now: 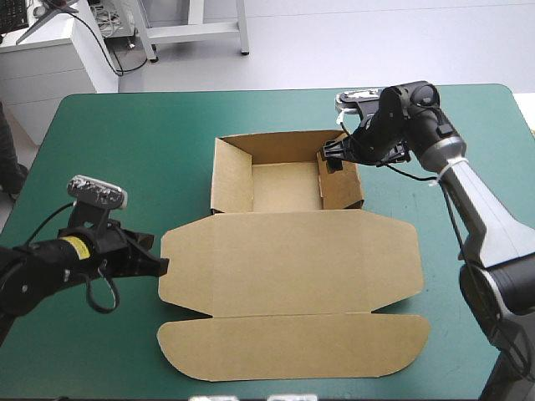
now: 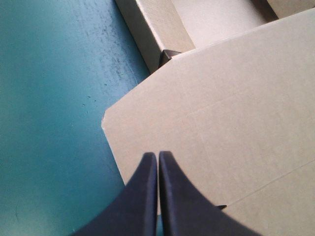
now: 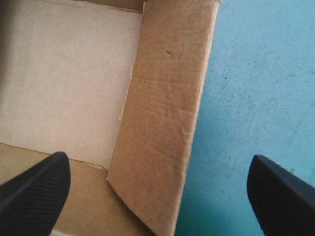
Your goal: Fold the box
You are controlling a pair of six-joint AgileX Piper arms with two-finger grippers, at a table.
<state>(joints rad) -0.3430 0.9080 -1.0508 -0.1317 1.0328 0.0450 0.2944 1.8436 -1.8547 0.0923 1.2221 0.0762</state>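
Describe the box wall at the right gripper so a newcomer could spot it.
On the teal-green table lies the brown box, lid flat, its open tray toward the far edge. The wall is the tray's right side. It alone stands below the open right gripper.

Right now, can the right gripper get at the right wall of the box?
Probably yes: the right gripper is open and is above the right wall, one finger over the box, one over the teal-green cover; nothing lies between.
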